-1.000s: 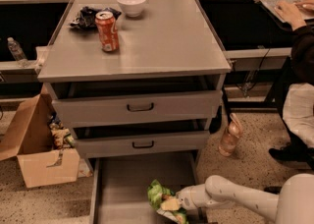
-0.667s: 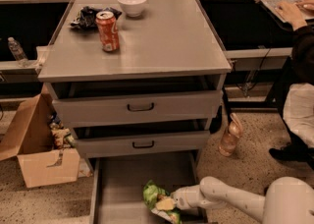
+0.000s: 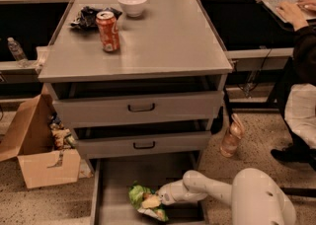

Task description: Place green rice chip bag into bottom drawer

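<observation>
Far left, a cardboard box [image 3: 37,162] w/ scraps is seen on the floor; a clear water bottle [image 3: 16,50] is seen above it. On the cabinet top [image 3: 163,46], a crumpled black wrapper [image 3: 88,16], an orange-red soda can [image 3: 108,31] and a white bowl [image 3: 132,3] are grouped at the back-left; the can's white lettering can't be read. The bottom drawer [image 3: 118,177] is pulled out; the green rice chip bag [image 3: 144,200] is being released inside it, approx. mid-drawer, print not legible. The gripper [image 3: 161,199] is reached in from the right, jaws opening at the bag's right edge. Vs. 1.0 s ago, bag & gripper are shifted left in the drawer; the cabinet-top items are unchanged. At right, a pinkish bottle [image 3: 231,137] is seen on the floor beside the cabinet.
</observation>
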### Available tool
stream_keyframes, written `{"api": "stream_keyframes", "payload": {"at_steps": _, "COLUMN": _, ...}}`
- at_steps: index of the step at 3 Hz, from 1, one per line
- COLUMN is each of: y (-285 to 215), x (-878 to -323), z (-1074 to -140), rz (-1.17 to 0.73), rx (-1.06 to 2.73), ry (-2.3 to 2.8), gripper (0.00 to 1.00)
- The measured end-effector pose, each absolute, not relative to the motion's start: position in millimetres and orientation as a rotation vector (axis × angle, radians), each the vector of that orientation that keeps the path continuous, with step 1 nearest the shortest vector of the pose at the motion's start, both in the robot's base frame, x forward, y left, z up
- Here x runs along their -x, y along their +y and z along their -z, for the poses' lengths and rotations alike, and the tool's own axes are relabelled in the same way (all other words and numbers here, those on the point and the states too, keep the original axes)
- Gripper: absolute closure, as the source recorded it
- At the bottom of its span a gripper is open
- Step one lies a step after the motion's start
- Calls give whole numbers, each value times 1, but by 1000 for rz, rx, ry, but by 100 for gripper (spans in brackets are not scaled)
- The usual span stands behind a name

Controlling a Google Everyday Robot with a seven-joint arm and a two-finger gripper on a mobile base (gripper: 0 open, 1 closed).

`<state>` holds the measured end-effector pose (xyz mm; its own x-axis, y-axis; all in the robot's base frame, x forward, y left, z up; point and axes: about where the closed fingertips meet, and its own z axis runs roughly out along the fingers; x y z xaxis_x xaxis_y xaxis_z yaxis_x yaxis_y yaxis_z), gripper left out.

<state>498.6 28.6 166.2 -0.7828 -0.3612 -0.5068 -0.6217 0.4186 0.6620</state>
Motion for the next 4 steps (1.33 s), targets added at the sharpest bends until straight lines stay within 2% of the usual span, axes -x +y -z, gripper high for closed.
{"api": "stream_keyframes", "payload": {"at_steps": 2, "y": 62, "x": -512, "z": -166, "rz": -1305, "rx": 956, "ry": 2365, "gripper": 5}}
{"api": "stream_keyframes", "payload": {"at_steps": 3, "y": 59, "x": -517, "z": -189, "rz": -1298, "rx": 958, "ry": 2291, "gripper": 0}}
{"api": "stream_keyframes", "payload": {"at_steps": 4, "y": 37, "x": -518, "z": -215, "rz": -1349, "rx": 925, "ry": 2169, "gripper": 0}}
